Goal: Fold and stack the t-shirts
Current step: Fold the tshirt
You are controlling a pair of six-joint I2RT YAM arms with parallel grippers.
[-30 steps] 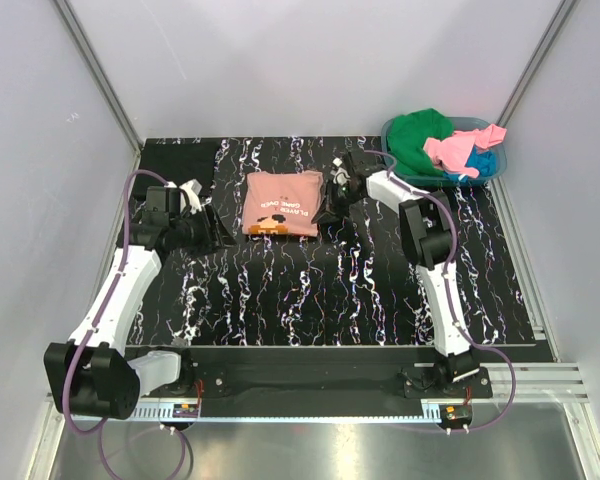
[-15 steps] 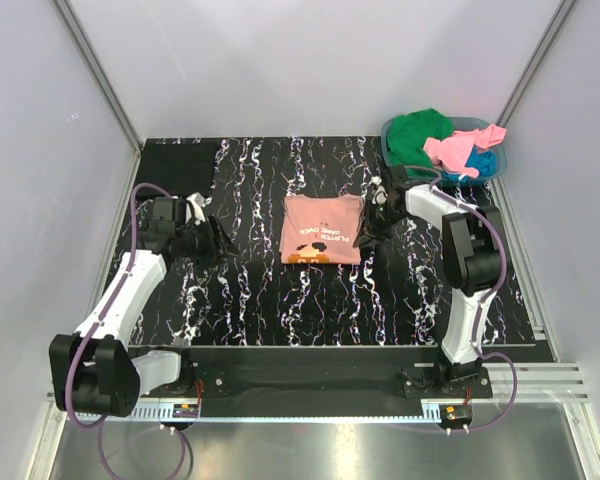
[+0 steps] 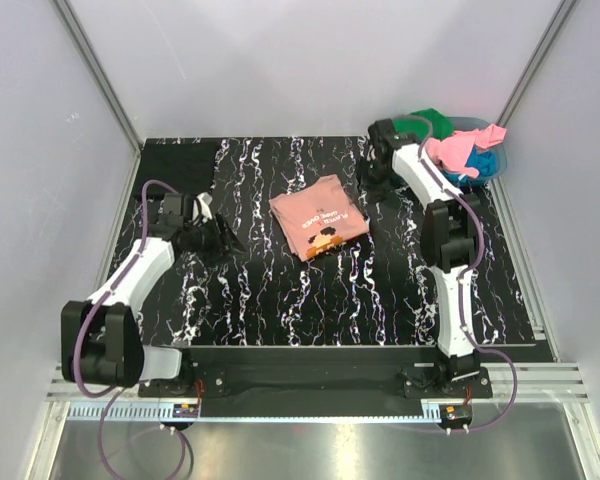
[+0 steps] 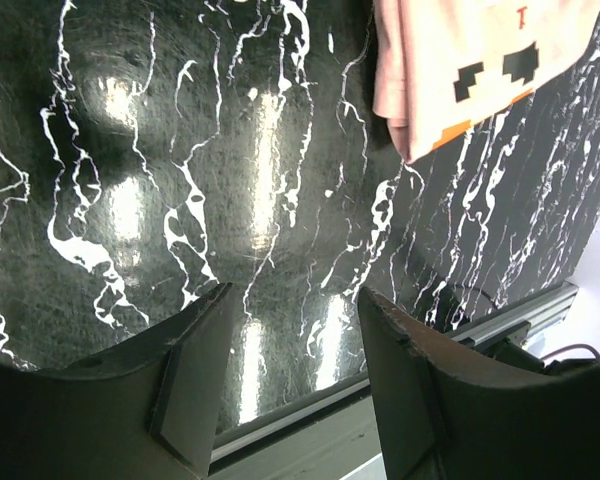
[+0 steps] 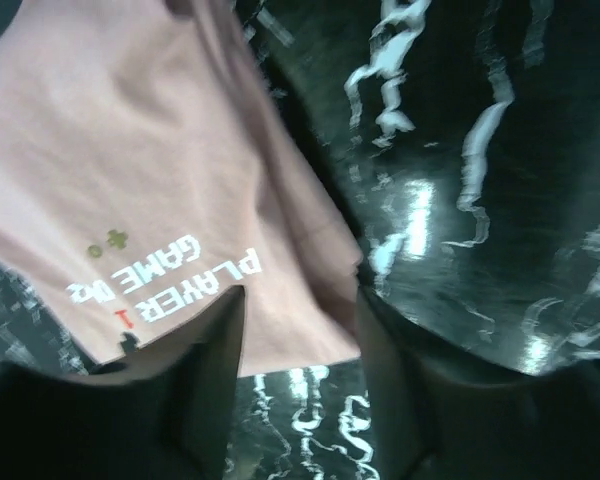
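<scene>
Right gripper (image 5: 298, 345) first: through its own wrist camera we see its two fingers parted with nothing between them, poised over the edge of the folded dusty salmon-pink cloth t-shirt (image 5: 110, 150), where white lettering with a red numeral reads upside down. From above we cannot read that lettering, but we do see the salmon-pink t-shirt (image 3: 318, 215) lying mid-way across the black white-veined table (image 3: 280, 300), well apart from the teal plastic basket (image 3: 474, 123) at the far right, which holds a crumpled green t-shirt (image 3: 420, 135), a bright pink t-shirt (image 3: 458, 150) and a blue t-shirt (image 3: 483, 164). Our left gripper (image 4: 295, 345) hangs open and empty over bare tabletop; its camera shows the blocky black-and-orange print at the fold's corner. The fold looks nearly square, so we cannot tell its long axis; it sits diagonally, printed end toward the near right.
</scene>
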